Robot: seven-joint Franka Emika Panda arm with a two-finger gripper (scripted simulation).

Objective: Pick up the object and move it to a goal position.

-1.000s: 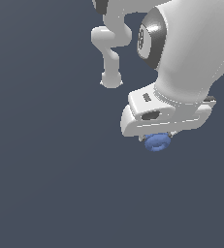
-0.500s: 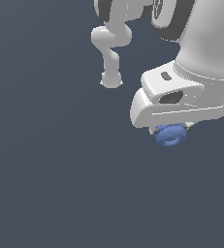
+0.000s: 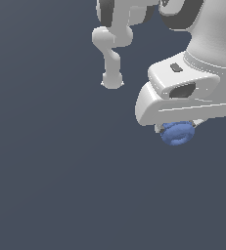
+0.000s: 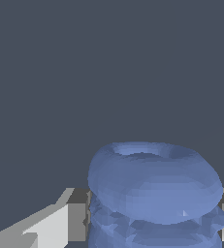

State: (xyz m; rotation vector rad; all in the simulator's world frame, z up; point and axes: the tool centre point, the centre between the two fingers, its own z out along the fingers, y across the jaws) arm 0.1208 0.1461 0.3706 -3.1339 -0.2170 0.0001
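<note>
While gripped from both sides, sits the blob (image 3: 177,133) right under the white hand of the arm (image 3: 183,95), toward the exterior view's right, poking out below the hand's lower edge. Jaws closed onto the blob, narrowed to its width and no further; in the wrist view, a finger (image 4: 70,224) pressed flush against one flank and the edge of the other finger just touching the opposite flank. Blue, matte, lumpy, built like stacked rounded rings: a broad doughnut-shaped ring at the far end (image 4: 152,181), tighter ridges behind it nearer the hand. Narrower than the hand that carries it. Around it only flat dark grey surface (image 3: 60,185), with no visible contact between blob and surface in either view; whether clear of it or resting on it, cannot tell for certain. Higher in the exterior view, the arm's other white links and its base (image 3: 112,80), well apart from the blob.
</note>
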